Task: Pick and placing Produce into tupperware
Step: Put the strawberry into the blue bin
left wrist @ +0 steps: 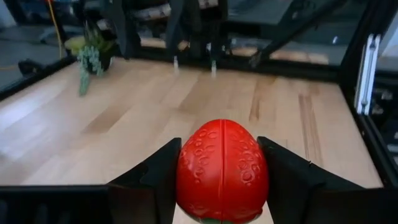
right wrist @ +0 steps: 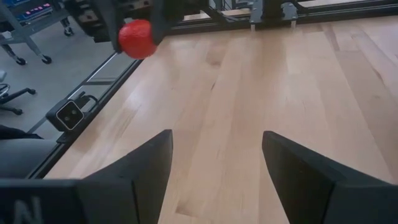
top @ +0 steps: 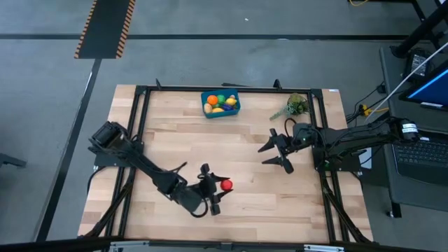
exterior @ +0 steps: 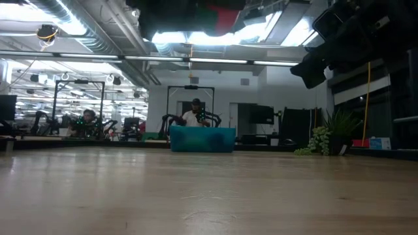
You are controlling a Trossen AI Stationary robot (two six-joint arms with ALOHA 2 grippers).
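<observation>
I had the left end effector at lower centre of the high view, clamped on a strawberry. In the left wrist view the strawberry sat squarely btwn the two dark fingers, touching both, and I judged it lifted off the tabletop, though I couldn't confirm clearance. The right end effector waited at right of centre in the high view, fingers spread wide w/ nothing btwn them; its wrist view showed only bare wood there and the strawberry far off at upper left.

Progress, my read: well along. The tupperware sat at top centre of the high view, well apart from both arms, already holding several pieces: orange, yellow and green ones, too small to name individually. I saw no other loose produce on the tabletop, so this strawberry looked like the last one. Left to do: carry it up-frame to the tupperware and let go over it. The plant sprig at upper right stays put.

Materials: strawberry was glossy red plastic, egg-shaped, w/ dimpled seed pits. Tupperware was smooth blue plastic, rectangular, rounded corners. Tabletop was pale wood planks, matte, framed by black rails.
</observation>
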